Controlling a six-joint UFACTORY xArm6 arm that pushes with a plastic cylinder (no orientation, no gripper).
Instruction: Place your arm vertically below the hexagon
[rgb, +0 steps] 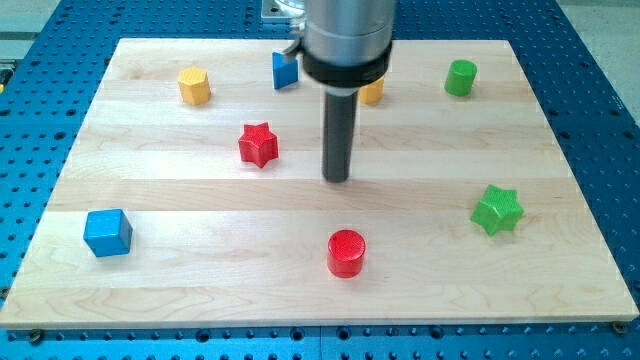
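A yellow hexagon block (194, 86) sits near the view's top left of the wooden board (200, 200). My tip (337, 179) rests on the board near its middle, far to the right of and below the hexagon. A red star (259, 144) lies between them, just left of my tip. A red cylinder (346, 252) stands below my tip.
A blue block (285, 70) and a partly hidden yellow block (372, 93) sit at the top beside the rod. A green cylinder (460, 77) is at the top right, a green star (496, 210) at the right, a blue cube (108, 232) at the bottom left.
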